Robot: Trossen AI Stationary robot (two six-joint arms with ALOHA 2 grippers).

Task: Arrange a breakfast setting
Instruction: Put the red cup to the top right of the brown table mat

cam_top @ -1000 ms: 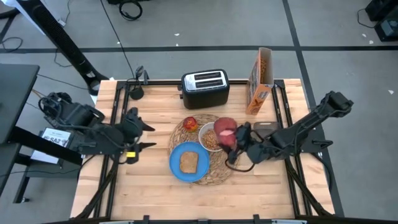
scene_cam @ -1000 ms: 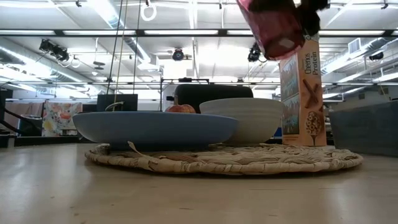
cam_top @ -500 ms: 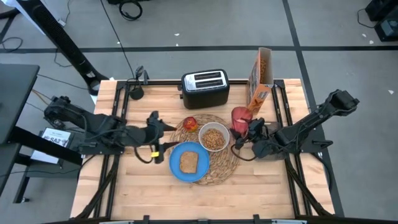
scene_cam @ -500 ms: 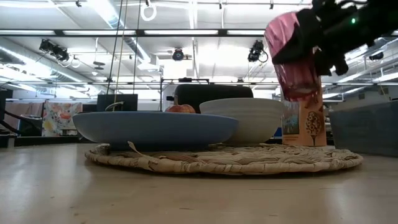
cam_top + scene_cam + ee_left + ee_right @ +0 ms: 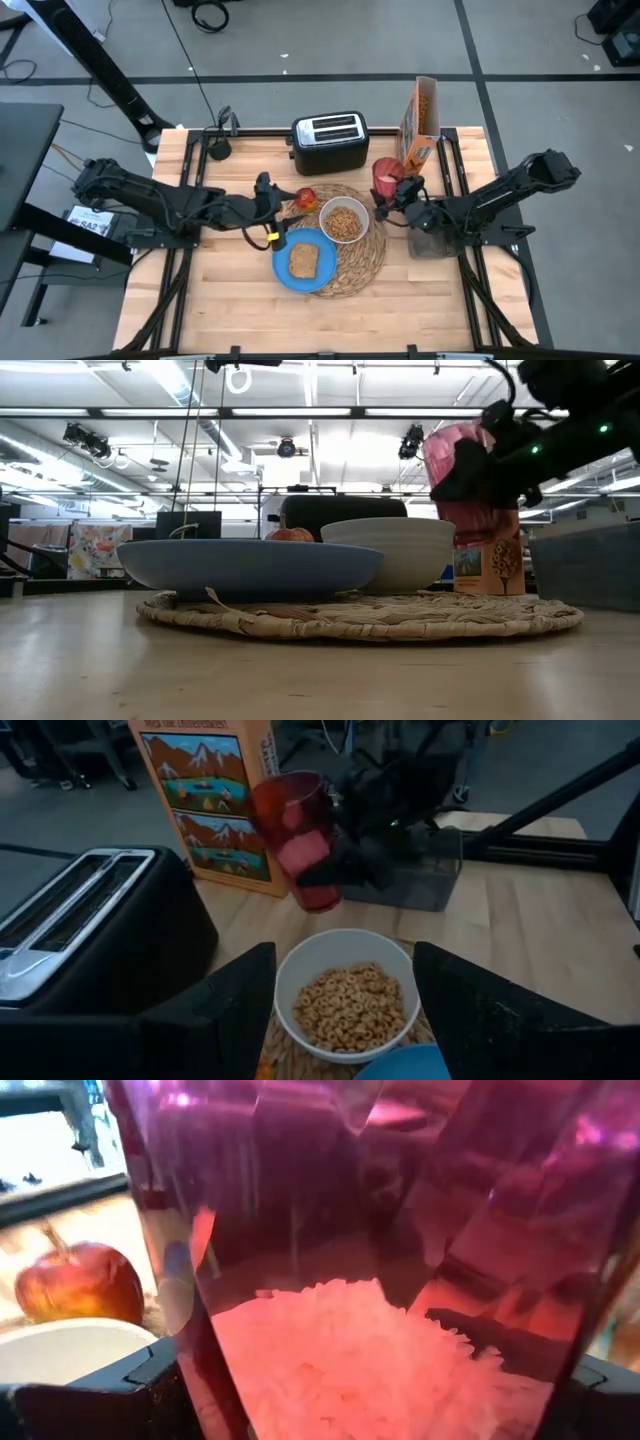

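A round straw placemat [image 5: 366, 262] carries a blue plate [image 5: 285, 268] with a toast slice [image 5: 303, 260], a white bowl [image 5: 343, 220] of cereal rings and a small red fruit [image 5: 306, 197]. My right gripper [image 5: 398, 192] is shut on the pink translucent cup [image 5: 386, 174], just beyond the mat's far right edge. In the low view the cup [image 5: 478, 525] stands upright in the air. My left gripper [image 5: 284, 208] hovers open at the mat's left edge beside the fruit, its fingers pointing at the bowl [image 5: 345, 990]. My right gripper holds the cup's whole body [image 5: 205, 1370] between its two fingers [image 5: 455, 485], around mid height. The fingers come roughly level from the table's right side. The cup is upright and lifted clear of the table.
A black two-slot toaster [image 5: 330, 140] stands behind the mat, and a cereal box [image 5: 420, 125] stands at the far right behind the cup. A dark rectangular tray [image 5: 433, 243] lies under my right arm. Bare wood lies toward the near edge.
My right gripper has carried the cup from above the bowl down and toward the table's far right; the cup has turned from tipped to upright. My left gripper has moved down and toward the right, from the table's left side to the mat's edge by the fruit.
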